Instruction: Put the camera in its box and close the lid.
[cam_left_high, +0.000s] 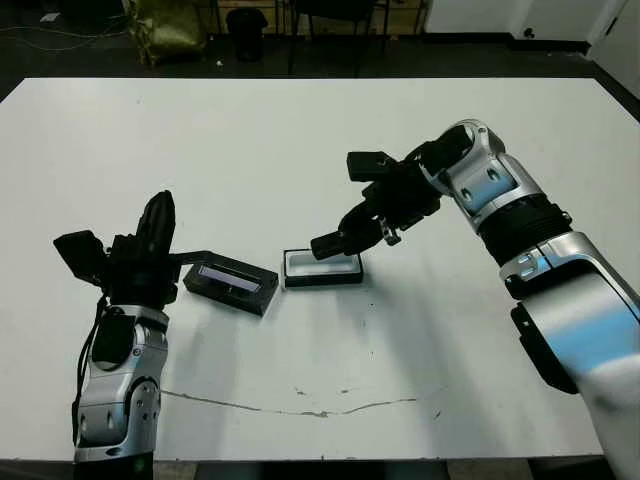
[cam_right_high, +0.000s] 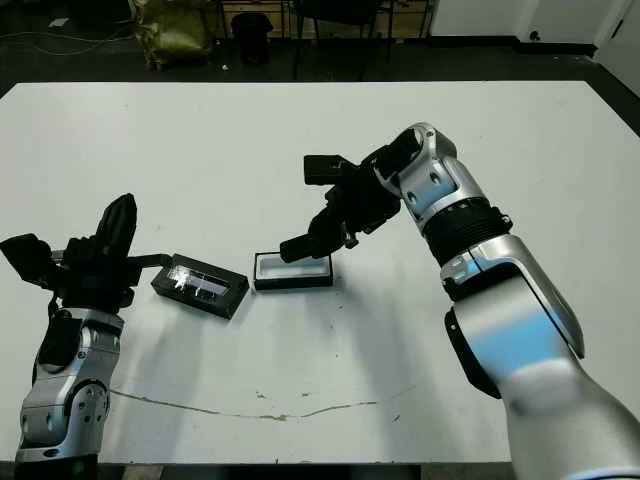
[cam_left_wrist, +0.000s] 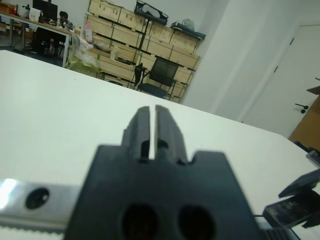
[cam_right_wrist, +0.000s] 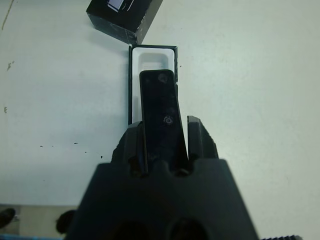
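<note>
My right gripper (cam_right_wrist: 164, 125) is shut on the camera (cam_right_wrist: 161, 110), a slim black bar whose free end points down at a slant over the box (cam_left_high: 325, 278). The box is a small black tray with white lining (cam_right_wrist: 150, 57) and lies mid-table. The camera (cam_left_high: 335, 243) hangs just above the box's right half; whether it touches the lining I cannot tell. The lid (cam_left_high: 230, 282), black with a glossy strip, lies flat just left of the box. My left gripper (cam_left_high: 160, 212) stands left of the lid, fingers (cam_left_wrist: 145, 125) pointing forward, shut on nothing.
A thin dark scratch line (cam_left_high: 300, 410) runs along the white table (cam_left_high: 300, 140) near its front edge. Beyond the far edge are a yellow-green bag (cam_left_high: 165, 25) and chair legs. The left wrist view shows shelves of boxes (cam_left_wrist: 125, 40) and an office chair (cam_left_wrist: 160, 77).
</note>
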